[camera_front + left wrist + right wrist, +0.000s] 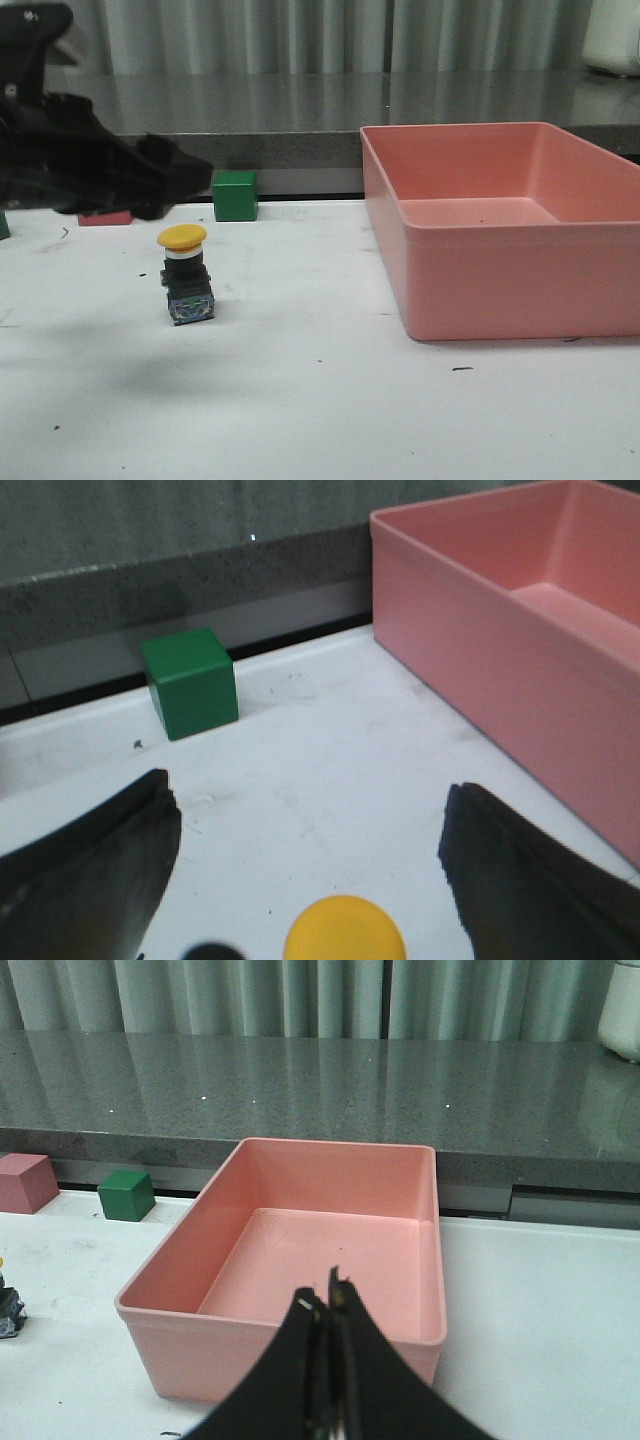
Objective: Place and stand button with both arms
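Note:
The button [186, 281] stands upright on the white table, yellow cap on top and bluish-green base down. My left gripper [178, 176] hovers above and behind it, blurred, at the left. In the left wrist view the gripper [308, 790] is open wide and empty, with the yellow cap [345, 932] low between the fingers [95, 865] and touching neither. My right gripper [327, 1300] is shut and empty, above the near side of the pink bin; it does not show in the front view. The button's base shows at the edge of the right wrist view [8, 1312].
A large pink bin [490, 290] stands at the right; it also shows in the left wrist view [470, 630] and the right wrist view [200, 1360]. A green cube [235, 195] [190, 683] [126, 1195] and a pink block [105, 217] [25, 1180] sit at the table's back edge.

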### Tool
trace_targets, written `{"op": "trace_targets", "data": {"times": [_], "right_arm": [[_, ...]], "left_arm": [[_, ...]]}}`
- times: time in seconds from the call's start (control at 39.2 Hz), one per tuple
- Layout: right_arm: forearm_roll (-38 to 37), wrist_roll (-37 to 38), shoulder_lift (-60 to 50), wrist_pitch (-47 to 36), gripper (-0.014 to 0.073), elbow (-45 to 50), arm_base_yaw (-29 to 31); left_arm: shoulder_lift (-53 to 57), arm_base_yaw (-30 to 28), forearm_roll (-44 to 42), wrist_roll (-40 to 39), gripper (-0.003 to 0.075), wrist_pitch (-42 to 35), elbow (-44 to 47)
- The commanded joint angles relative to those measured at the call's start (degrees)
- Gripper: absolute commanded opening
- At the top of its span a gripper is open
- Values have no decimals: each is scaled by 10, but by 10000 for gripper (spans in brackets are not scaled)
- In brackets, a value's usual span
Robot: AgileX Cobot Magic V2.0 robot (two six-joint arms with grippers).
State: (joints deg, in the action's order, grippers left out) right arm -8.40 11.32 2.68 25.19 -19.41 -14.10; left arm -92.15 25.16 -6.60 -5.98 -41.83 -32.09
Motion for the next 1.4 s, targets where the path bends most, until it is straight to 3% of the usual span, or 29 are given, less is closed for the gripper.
{"op": "trace_targets", "data": {"times": [0.0,0.18,0.59,0.77,0.87,1.05,1.38], "right_arm": [[-10,-6,8,-48,-67,-14,4],[-10,-6,8,-48,-67,-14,4],[-10,-6,8,-48,-67,-14,4],[-10,-6,8,-48,-67,-14,4],[-10,-6,8,-48,-67,-14,4],[-10,-6,8,-48,-67,-14,4],[-10,-6,8,-48,-67,-14,4]], "left_arm": [[88,1,3,-23,526,23,-9],[222,1,3,-27,487,145,-9],[514,1,3,-27,-19,469,-9],[655,1,3,-27,-20,615,-2],[730,1,3,-27,-20,656,12],[796,1,3,-27,-20,648,13],[796,1,3,-27,-20,648,13]]}}
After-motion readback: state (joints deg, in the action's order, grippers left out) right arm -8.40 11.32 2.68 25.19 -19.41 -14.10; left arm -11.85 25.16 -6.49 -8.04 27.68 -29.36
